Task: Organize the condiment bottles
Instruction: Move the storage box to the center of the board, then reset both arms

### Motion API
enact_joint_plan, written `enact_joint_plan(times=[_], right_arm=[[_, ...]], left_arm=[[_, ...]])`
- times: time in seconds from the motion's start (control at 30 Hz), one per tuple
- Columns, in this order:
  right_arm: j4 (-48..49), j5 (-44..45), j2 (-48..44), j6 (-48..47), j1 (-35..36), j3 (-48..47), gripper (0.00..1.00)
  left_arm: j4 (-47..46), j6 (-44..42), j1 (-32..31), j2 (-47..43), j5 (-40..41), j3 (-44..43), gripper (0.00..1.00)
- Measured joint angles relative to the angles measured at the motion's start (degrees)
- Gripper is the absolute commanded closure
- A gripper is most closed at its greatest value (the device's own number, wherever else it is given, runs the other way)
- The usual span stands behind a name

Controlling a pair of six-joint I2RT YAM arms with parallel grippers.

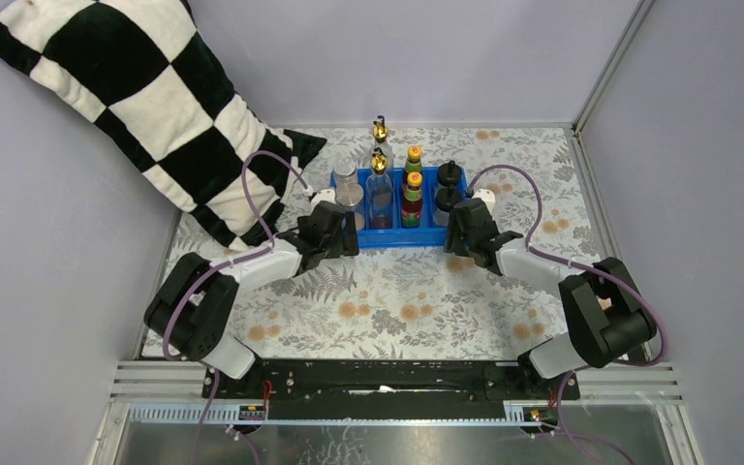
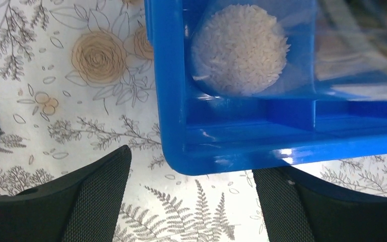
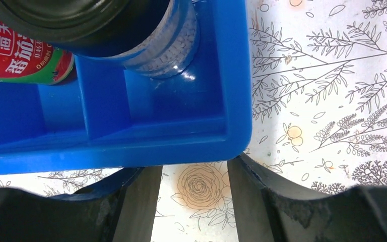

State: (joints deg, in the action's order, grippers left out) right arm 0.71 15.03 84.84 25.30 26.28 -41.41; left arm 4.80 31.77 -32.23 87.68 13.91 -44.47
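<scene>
**Both grippers open at the tray's near corners, holding nothing**

The left gripper (image 2: pixel 191 201) has its jaws wide apart. The near-left corner of the blue tray (image 2: pixel 171 101) lies just ahead of the gap. Nothing sits between its fingers (image 2: pixel 95 201), and whether they touch the tray cannot be told. The right gripper (image 3: pixel 194 201) has its jaws about half open at the tray's near-right corner, with only the flowered table (image 3: pixel 332 101) showing between them.

Beyond the left jaws a silver-lidded jar (image 2: pixel 239 50), clear and holding white grains, sits in the left column, right behind the tray's front wall. Beyond the right jaws a black-capped shaker (image 3: pixel 174 45), also clear with white grains, stands in the right column. Beside it an orange-capped bottle (image 3: pixel 20 55) carries a red and green label with white Chinese characters reading 番茄. The smaller print is too blurred to read.

From above, the tray holds, left to right, two clear jars, two gold-spouted bottles (image 1: pixel 380 194), two orange-capped bottles (image 1: pixel 413 199) and two black-capped shakers (image 1: pixel 444 201). The second gold-spouted bottle (image 1: pixel 380 129) stands in the tray just behind the first.
</scene>
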Motion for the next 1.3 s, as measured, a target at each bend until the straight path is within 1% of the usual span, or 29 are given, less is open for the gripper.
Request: enact_joint_plan(times=[0.27,0.47,0.57,0.63,0.73,0.8,0.83,0.93,1.1,1.2,1.3], right_arm=[[0.31,-2.54,3.13,-0.63,-2.14,-2.40,0.42],[0.55,-4.24,4.24,-0.70,-3.67,-3.10,0.39],[0.50,-4.83,4.00,-0.72,-3.74,-3.10,0.33],[0.11,-5.60,3.04,-0.87,-3.78,-3.10,0.23],[-1.09,-6.60,-0.52,-1.11,-3.82,-2.89,0.08],[-2.12,-7.23,-4.20,-1.36,-3.85,-2.29,0.02],[-2.62,-7.65,-6.51,-1.53,-3.85,-1.79,0.01],[-4.74,-8.61,-12.00,-1.75,-3.85,-0.59,0.00],[-9.38,-10.69,-21.64,-1.73,-3.85,1.97,0.00],[-12.37,-12.31,-28.48,-1.79,-3.85,3.17,0.00],[-14.80,-13.55,-34.99,-1.97,-3.85,3.72,0.00]], left_arm=[[-0.48,-2.27,2.75,4.28,-0.79,-4.00,0.08],[-1.29,-3.15,5.11,4.20,-1.38,-4.20,0.07],[-0.96,-3.08,5.29,1.88,-0.76,-3.67,0.04],[-0.87,-2.82,5.29,-1.55,-0.44,-2.60,0.02],[-0.39,-2.34,4.85,-8.66,-0.37,-0.33,0.01],[0.55,-1.90,4.13,-13.73,0.20,0.90,0.01],[1.49,-1.81,3.45,-16.41,0.61,1.36,0.01],[4.48,-1.22,0.00,-22.49,2.12,1.79,0.01],[9.81,0.26,-6.54,-29.09,2.01,1.29,0.01],[14.47,0.52,-8.68,-33.09,1.27,0.15,0.01],[19.67,0.57,-9.44,-38.38,-1.05,-3.15,0.01]])
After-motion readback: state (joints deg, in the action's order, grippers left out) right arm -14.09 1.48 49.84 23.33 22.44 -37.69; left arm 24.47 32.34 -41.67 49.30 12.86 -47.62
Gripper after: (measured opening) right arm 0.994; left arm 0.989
